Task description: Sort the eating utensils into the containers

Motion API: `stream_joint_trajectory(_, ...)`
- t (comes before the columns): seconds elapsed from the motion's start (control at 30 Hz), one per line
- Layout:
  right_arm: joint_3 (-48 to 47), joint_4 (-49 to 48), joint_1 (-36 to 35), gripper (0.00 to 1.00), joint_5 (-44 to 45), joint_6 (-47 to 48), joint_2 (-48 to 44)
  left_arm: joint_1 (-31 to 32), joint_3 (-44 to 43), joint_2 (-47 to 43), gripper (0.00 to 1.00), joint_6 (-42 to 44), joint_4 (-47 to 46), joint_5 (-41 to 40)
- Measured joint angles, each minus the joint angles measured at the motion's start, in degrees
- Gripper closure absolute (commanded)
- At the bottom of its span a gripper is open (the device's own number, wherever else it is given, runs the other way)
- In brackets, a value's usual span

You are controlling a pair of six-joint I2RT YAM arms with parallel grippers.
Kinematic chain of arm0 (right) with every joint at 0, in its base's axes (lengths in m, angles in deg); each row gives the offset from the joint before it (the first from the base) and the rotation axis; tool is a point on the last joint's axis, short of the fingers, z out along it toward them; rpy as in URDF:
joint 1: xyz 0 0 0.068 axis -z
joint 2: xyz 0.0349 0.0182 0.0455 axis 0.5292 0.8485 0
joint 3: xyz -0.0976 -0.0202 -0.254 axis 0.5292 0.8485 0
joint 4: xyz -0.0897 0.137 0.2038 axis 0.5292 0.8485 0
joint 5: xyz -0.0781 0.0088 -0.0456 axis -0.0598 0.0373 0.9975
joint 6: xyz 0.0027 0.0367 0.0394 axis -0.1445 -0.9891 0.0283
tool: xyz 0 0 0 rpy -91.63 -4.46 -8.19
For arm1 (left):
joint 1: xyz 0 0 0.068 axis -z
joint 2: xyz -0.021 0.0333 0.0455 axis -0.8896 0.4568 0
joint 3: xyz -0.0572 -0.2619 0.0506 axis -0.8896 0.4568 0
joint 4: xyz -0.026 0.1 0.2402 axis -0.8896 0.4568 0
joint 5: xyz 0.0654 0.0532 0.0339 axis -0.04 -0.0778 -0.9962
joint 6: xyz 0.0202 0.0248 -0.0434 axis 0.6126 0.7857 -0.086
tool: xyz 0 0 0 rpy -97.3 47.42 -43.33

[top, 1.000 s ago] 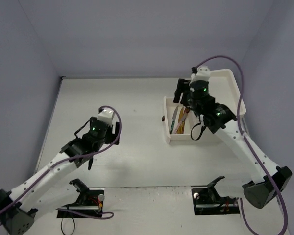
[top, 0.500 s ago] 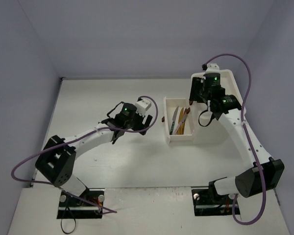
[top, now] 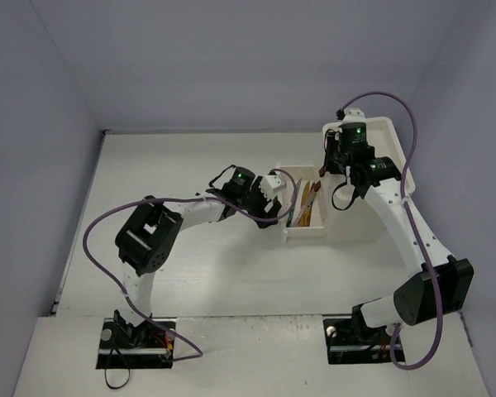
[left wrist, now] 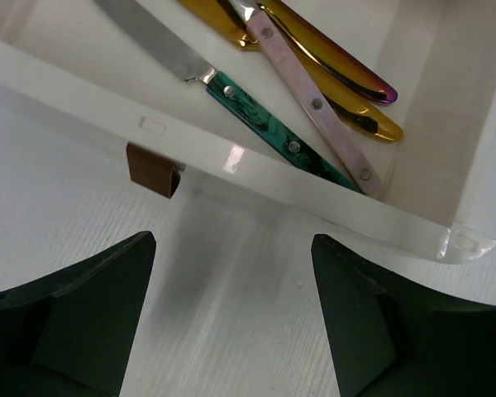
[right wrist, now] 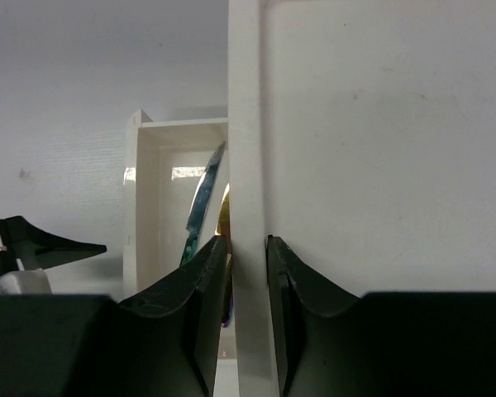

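Observation:
The white drawer unit (top: 372, 217) stands at the back right with one cream drawer (top: 304, 233) pulled out to its left. In the drawer lie a green-handled knife (left wrist: 273, 136), a pink-handled knife (left wrist: 314, 103), a gold utensil (left wrist: 360, 120) and an iridescent utensil (left wrist: 335, 62). My left gripper (top: 274, 198) is open and empty, just in front of the drawer's front wall, to the right of its brown handle (left wrist: 153, 169). My right gripper (top: 344, 188) is shut on the unit's upright rim wall (right wrist: 246, 182); its fingers (right wrist: 202, 289) press it from both sides.
The right wrist view shows the open drawer (right wrist: 147, 207) with a blue-green knife blade (right wrist: 200, 215) lying in it, and a left fingertip (right wrist: 54, 244) at its left. Grey walls enclose the white table (top: 190, 165).

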Motion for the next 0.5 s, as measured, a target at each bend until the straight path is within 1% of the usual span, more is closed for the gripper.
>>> stream_joint_trajectory(0.03, 0.02, -0.03, 0.10, 0.86, 0.02, -0.01, 0.00, 0.00, -0.79, 1.09, 0.27, 0.70, 0.00, 1.20)
stream_joint_trajectory(0.1, 0.12, -0.16, 0.20, 0.98, 0.01, 0.07, 0.00, 0.00, -2.22, 2.98, 0.27, 2.10, 0.04, 3.40)
stream_joint_trajectory(0.13, 0.19, -0.25, 0.21, 1.00, -0.01, 0.14, 0.00, 0.00, -2.87, 3.82, 0.28, 2.80, 0.08, 4.41)
stream_joint_trajectory(0.43, 0.32, -0.51, 0.79, 1.00, -1.96, 0.45, 0.00, -0.84, -9.92, 12.42, 0.42, 7.15, 0.01, 13.98)
stream_joint_trajectory(0.5, 0.32, -0.55, 1.01, 1.00, -2.70, 0.64, 0.02, -1.15, -12.50, 14.16, 0.43, 7.64, 1.10, 16.34)
